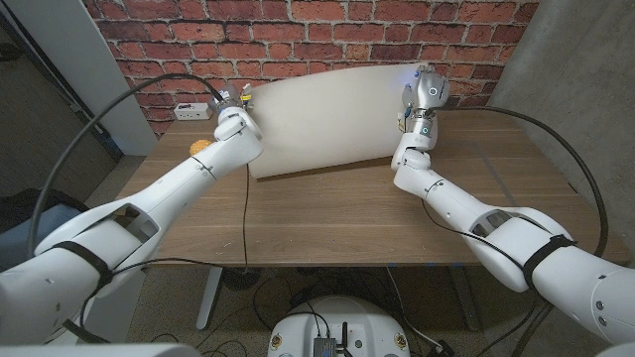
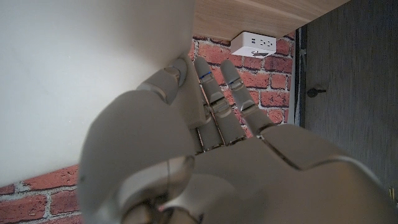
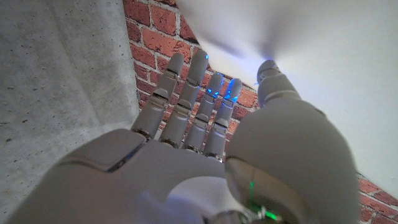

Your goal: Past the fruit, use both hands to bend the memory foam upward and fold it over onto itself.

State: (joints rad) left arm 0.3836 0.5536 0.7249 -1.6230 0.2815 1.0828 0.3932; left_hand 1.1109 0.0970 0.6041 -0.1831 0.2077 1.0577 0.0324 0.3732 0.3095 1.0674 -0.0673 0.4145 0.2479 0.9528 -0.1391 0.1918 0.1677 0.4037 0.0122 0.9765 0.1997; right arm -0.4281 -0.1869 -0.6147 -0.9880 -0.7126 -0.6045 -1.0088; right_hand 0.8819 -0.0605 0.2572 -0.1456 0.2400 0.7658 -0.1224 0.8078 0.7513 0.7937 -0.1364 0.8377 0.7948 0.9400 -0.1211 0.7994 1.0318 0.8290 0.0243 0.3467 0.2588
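— Both my hands are up on the memory foam (image 1: 322,119): my left hand (image 1: 236,124) on its left edge, my right hand (image 1: 421,99) on its right edge.

— Why is the sheet standing like that?

— I judge it's mid-fold. Its near edge sits on the wooden table (image 1: 327,223), towards the far side in front of the brick wall (image 1: 298,40), and the rest is raised and bowed between my hands. Holding the left edge, with my right hand at the other, keeps the bend even, so the sheet can tip over onto itself without twisting.

— How closed is your left hand?

— Narrow. From my left wrist, my thumb lies on the near face of the foam (image 2: 81,74) and my fingers (image 2: 217,93) reach up behind its edge. So it pinches the edge.

— And the right?

— More open. From the right wrist, my thumb touches the foam (image 3: 323,56), and my fingers (image 3: 193,99) stand fairly straight beside its edge. It doesn't look like a hold, though I can't see behind the sheet.

— Where's the fruit?

— Something small and orange (image 1: 199,147) shows just beside my left wrist; too hidden to name for certain.
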